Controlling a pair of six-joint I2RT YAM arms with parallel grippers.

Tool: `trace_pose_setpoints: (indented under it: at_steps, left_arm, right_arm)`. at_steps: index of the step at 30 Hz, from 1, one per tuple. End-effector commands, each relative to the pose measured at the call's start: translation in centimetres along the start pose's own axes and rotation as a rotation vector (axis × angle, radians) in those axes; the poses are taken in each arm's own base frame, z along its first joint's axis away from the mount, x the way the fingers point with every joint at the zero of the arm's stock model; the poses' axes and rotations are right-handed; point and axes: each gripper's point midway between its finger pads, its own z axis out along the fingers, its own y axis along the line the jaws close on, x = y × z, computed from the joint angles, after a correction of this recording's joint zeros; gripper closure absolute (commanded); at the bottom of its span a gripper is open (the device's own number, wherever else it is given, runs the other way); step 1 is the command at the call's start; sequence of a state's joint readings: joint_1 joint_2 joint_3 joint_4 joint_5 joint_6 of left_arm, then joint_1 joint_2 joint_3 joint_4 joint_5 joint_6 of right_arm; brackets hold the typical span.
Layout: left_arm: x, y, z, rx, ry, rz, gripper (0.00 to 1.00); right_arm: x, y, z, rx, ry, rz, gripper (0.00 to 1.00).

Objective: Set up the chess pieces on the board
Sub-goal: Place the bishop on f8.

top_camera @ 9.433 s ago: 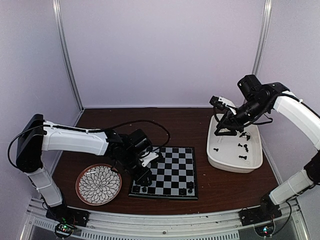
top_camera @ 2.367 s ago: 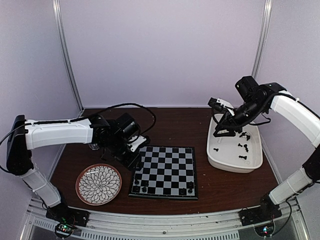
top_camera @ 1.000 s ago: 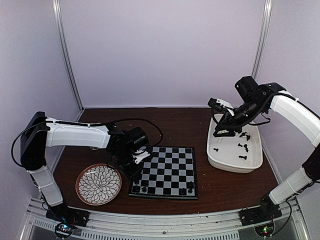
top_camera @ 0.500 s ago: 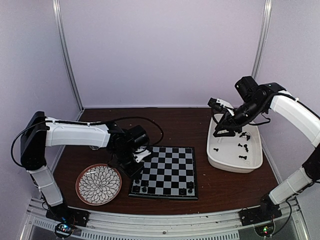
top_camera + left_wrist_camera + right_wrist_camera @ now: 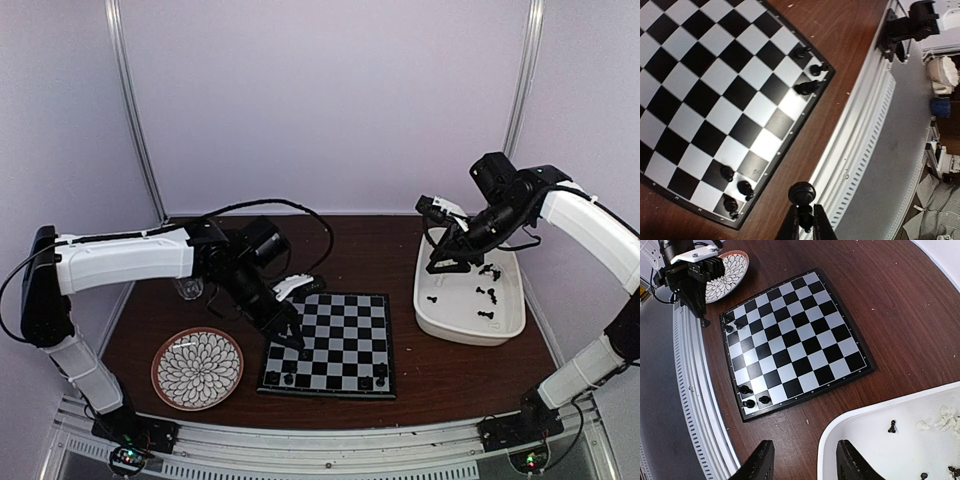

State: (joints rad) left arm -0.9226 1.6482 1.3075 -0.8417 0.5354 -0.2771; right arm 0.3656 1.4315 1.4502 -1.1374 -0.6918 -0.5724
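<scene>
**Top view:** left gripper (image 5: 297, 338), fingers together, hangs over the near-left part of the board (image 5: 350, 325). The right gripper (image 5: 438, 264) is well apart, over the white tub (image 5: 455, 318).

**Left wrist view:** the claw pinches a black chess piece (image 5: 802, 192), its round end jutting out. The free edge squares likely lie just inward.

**Right wrist view:** jaws spread, nothing between them.

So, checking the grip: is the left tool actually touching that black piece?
Touching: the left wrist view shows the left tool clamped on the black piece, no gap.
</scene>
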Motion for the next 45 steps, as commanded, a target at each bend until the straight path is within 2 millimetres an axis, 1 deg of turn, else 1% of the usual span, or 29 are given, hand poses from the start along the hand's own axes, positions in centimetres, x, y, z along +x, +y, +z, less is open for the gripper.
trace_pose_setpoints:
  at_steps: [1, 5, 7, 10, 12, 15, 17, 23, 26, 31, 33, 45]
  left_arm:
    - [-1.3, -4.0, -1.1, 0.212, -0.069, 0.078, 0.94]
    - [-1.2, -4.7, -1.0, 0.265, -0.067, 0.082, 0.94]
    - [-1.3, -4.5, -1.0, 0.252, -0.070, 0.082, 0.93]
    - [-1.2, -3.3, -0.6, 0.164, -0.063, 0.083, 0.93]
    - [-0.9, -2.7, 0.0, 0.067, -0.031, 0.126, 0.93]
    - [0.0, -2.3, 1.3, -0.062, 0.056, 0.201, 0.93]
    - [0.5, -1.6, 2.2, -0.150, 0.100, 0.237, 0.93]
    - [1.3, -0.5, 4.1, -0.220, 0.175, 0.261, 0.93]
    - [1.9, 0.5, 5.0, -0.273, 0.222, 0.269, 0.93]
    - [2.0, 2.2, 5.7, -0.355, 0.246, 0.273, 0.93]
    - [2.1, 2.6, 6.1, -0.367, 0.261, 0.271, 0.94]
    - [2.7, 3.3, 7.7, -0.367, 0.290, 0.245, 0.93]
  right_arm:
    - [-0.2, 0.2, -0.6, 0.011, -0.018, -0.010, 0.54]
    - [-0.3, 0.2, -0.6, 0.008, -0.021, -0.012, 0.54]
    - [-0.3, 0.2, -0.5, 0.007, -0.020, -0.011, 0.54]
    - [-0.3, 0.2, -0.6, 0.006, -0.019, -0.010, 0.54]
    - [-0.3, 0.2, -0.5, 0.007, -0.019, -0.011, 0.54]
    - [-0.3, 0.2, -0.5, 0.005, -0.019, -0.012, 0.54]
    - [-0.3, 0.1, -0.5, 0.005, -0.020, -0.012, 0.54]
    - [-0.3, 0.2, -0.4, 0.002, -0.019, -0.010, 0.54]
    - [-0.2, 0.2, -0.5, 0.004, -0.019, -0.011, 0.54]
    - [-0.1, 0.2, -0.5, 0.007, -0.018, -0.012, 0.54]
    - [-0.1, 0.2, -0.5, 0.008, -0.018, -0.012, 0.54]
    - [0.0, 0.2, -0.5, 0.011, -0.016, -0.011, 0.54]
